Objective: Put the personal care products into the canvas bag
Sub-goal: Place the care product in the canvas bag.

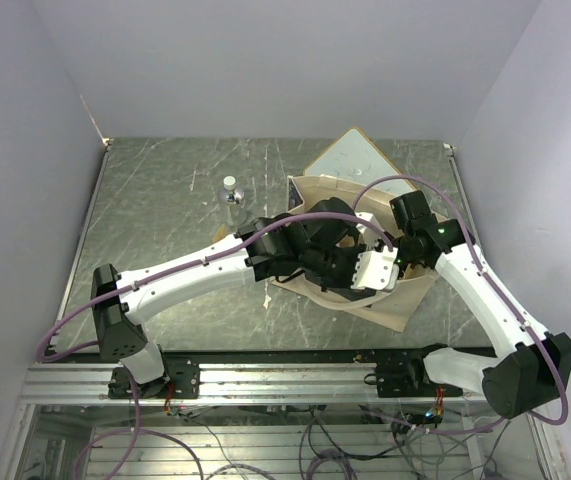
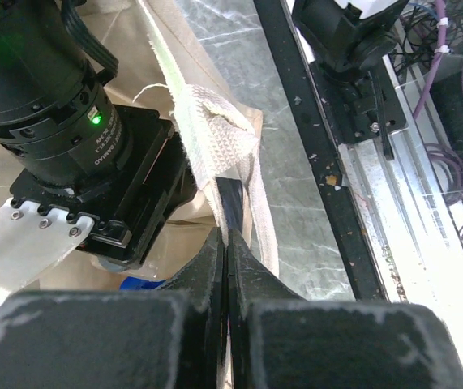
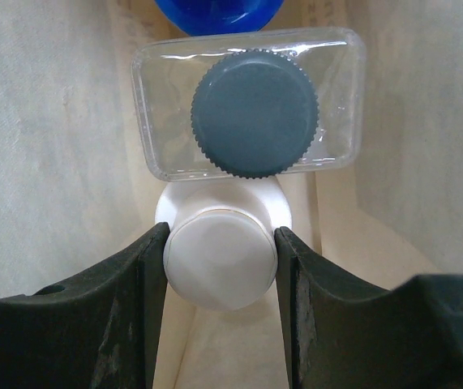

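The cream canvas bag [image 1: 405, 300] stands right of the table's middle, with both arms reaching into its mouth. My left gripper [image 2: 227, 235] is shut on the bag's white woven handle [image 2: 219, 138]. My right gripper [image 3: 221, 267] is inside the bag, shut on the cream cylinder [image 3: 221, 251], which it holds upright. Below it in the bag lie a clear bottle with a dark cap [image 3: 251, 109] and a blue cap [image 3: 219, 12]. A clear bottle with a silver cap [image 1: 231, 190] stands on the table left of the bag.
A white wood-framed board [image 1: 350, 160] lies behind the bag. The right arm's black wrist [image 2: 53, 105] is close beside my left gripper. The black and aluminium mounting rail [image 1: 295, 375] runs along the near edge. Grey walls enclose the table.
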Robot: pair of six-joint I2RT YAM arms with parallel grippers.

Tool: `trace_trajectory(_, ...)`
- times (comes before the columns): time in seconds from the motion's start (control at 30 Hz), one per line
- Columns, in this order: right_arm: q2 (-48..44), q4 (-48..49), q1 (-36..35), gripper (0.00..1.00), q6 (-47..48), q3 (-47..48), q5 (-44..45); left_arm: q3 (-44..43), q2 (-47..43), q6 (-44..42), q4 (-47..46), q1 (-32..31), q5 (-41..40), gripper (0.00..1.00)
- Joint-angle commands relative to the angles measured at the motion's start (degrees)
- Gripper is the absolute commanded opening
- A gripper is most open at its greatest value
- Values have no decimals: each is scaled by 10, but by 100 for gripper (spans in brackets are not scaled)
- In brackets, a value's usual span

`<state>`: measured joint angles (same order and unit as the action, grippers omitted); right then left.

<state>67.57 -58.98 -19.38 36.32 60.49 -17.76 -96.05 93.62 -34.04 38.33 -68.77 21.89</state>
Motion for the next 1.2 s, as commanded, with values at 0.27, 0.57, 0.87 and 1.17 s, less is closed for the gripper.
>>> trace_trajectory(0.27,-13,38,3,0,16,-51,4,18,-29,-14,-24,0,7,7)
trace_trajectory(0.57,24,-6,2,17,30,-15,11,29,-22,-22,-25,0,-15,10)
trace_trajectory(0.87,42,-34,2,33,34,23,14,28,-19,-23,-22,0,-18,11)
trace_trajectory(1.17,42,-31,2,60,34,45,14,17,-11,-22,-15,0,-8,11)
